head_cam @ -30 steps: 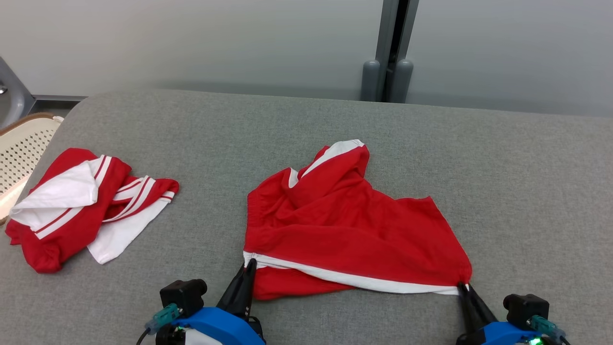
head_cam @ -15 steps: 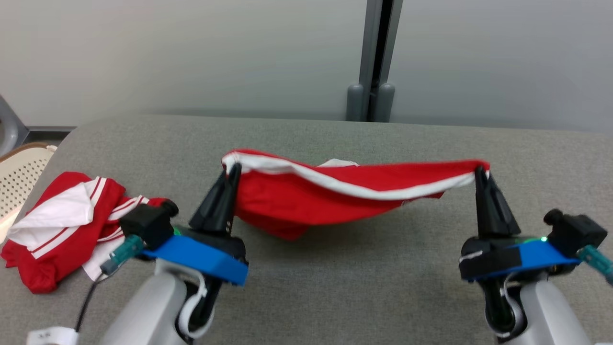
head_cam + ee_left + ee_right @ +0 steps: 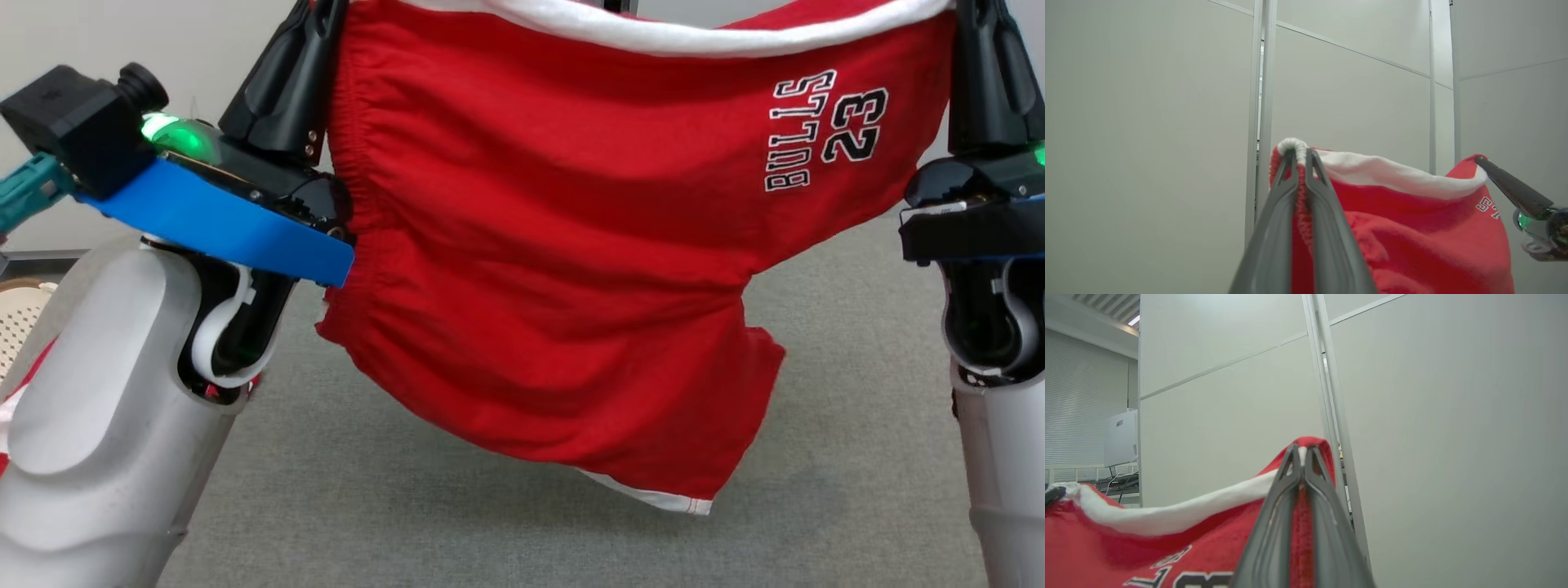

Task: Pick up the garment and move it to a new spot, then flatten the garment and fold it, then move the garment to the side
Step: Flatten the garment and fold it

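Wrist views, left fingers point(image 3: 1278, 212) clamped on red shorts point(image 3: 531, 245), right fingers point(image 3: 1276, 506) clamped on opposite corner

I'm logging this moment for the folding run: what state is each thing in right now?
Red shorts: hanging from the white-trimmed edge, unfolded, wrinkled, lifted above the table.
Left gripper: shut on one corner of that edge.
Right gripper: shut on the other corner.
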Controlling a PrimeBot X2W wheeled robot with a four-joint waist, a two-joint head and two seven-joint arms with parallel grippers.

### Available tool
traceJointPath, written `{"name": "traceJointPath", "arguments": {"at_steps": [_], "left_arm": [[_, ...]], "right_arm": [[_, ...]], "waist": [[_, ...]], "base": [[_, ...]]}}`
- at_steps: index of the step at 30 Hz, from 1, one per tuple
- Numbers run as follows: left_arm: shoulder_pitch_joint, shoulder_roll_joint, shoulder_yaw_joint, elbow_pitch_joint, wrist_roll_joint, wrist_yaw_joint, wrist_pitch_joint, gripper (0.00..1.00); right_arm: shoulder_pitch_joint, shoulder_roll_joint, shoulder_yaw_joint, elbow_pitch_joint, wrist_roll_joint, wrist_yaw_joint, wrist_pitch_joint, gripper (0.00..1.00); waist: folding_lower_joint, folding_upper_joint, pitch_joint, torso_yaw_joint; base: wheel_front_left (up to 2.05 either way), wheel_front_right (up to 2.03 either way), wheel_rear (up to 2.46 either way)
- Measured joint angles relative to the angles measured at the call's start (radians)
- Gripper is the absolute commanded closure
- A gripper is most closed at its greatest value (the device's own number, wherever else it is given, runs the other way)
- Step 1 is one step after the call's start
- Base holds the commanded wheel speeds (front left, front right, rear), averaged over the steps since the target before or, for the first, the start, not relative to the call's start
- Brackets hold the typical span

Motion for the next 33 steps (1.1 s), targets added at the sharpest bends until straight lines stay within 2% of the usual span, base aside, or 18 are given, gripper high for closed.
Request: {"name": "traceJointPath", "arguments": {"at_steps": [5,12,17,21,26,28,33], "left_arm": [[-0.025,-0.029,-0.009,0.072,-0.029,0.001,0.03,1.0],[-0.155,-0.08,0.018,0.216,0.04,0.011,-0.089,1.0],[-0.154,-0.106,0.017,0.314,0.057,0.006,-0.119,1.0],[-0.011,-0.116,0.021,0.411,0.05,0.003,-0.123,1.0],[0.252,-0.176,0.049,0.469,0.05,-0.003,-0.124,1.0],[0.358,-0.197,0.055,0.469,0.05,-0.003,-0.124,1.0],[0.544,-0.23,0.061,0.397,0.076,-0.003,-0.124,1.0]], "right_arm": [[-0.082,-0.002,0.006,0.079,-0.028,0.0,0.034,1.0],[-0.277,-0.007,0.03,0.22,-0.118,0.0,-0.055,1.0],[-0.299,-0.007,0.027,0.282,-0.121,0.0,-0.094,1.0],[-0.167,0.006,0.027,0.323,-0.094,0.001,-0.112,1.0],[0.091,0.025,0.048,0.372,-0.043,0.001,-0.117,1.0],[0.189,0.028,0.064,0.382,-0.029,0.001,-0.12,1.0],[0.38,0.043,0.019,0.34,0.044,0.001,-0.122,1.0]], "waist": [[0.0,0.0,0.067,-0.027],[0.0002,0.0,0.157,-0.057],[0.0002,0.0,0.162,-0.074],[0.0001,0.0,0.15,-0.082],[0.0,0.0,0.138,-0.082],[0.0,0.0,0.133,-0.079],[-0.0001,0.0,0.111,-0.065]], "base": [[0.0,0.0,0.0],[0.0,0.0,0.0],[0.0,0.0,0.0],[0.0,0.0,0.0],[0.0,0.0,0.0],[0.0,0.0,0.0],[0.0,0.0,0.0]]}}
